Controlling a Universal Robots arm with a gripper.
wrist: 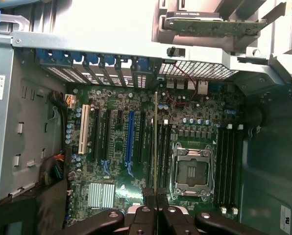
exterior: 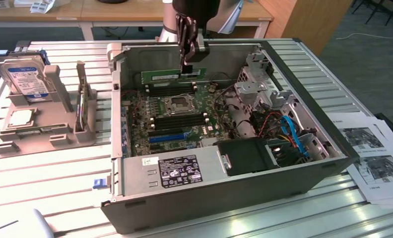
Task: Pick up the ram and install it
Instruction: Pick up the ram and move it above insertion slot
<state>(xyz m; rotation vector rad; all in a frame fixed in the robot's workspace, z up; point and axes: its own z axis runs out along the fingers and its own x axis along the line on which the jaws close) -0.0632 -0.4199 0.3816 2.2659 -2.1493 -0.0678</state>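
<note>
Claw [exterior: 191, 67] is clamped on the ram [exterior: 163, 76], holding it level above the motherboard [exterior: 203, 130] inside the open case [exterior: 236, 193], next to the CPU socket [wrist: 191, 171].

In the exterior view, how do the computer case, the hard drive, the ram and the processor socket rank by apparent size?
1. computer case
2. hard drive
3. ram, as long as the drive but much thinner
4. processor socket, close to the ram in area
</note>
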